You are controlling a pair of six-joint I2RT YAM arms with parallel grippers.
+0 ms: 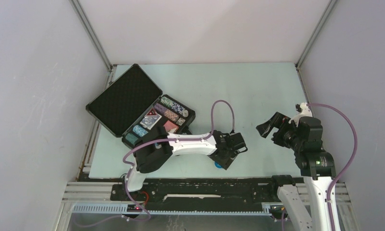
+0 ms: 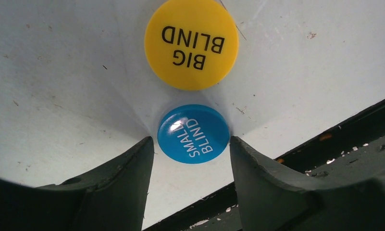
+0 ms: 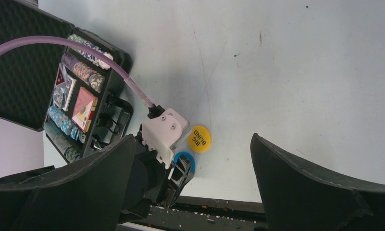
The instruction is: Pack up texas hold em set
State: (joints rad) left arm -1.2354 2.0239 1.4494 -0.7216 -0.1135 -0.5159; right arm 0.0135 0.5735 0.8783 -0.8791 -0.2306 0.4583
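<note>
While left gripper (image 2: pixel 191 142) is hanging low, spread fingers (image 2: pixel 128 178) flanking blue disc (image 2: pixel 193 134), yellow disc (image 2: pixel 191 44) lying just beyond, right gripper (image 3: pixel 192 139) gaping wide

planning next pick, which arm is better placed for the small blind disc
Left: the left gripper straddles the blue small blind disc, jaws open; the right gripper hangs well away from it.

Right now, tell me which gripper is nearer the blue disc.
Left. The left gripper straddles the blue disc, a finger on either side; the right gripper hovers open, well apart from it.
</note>
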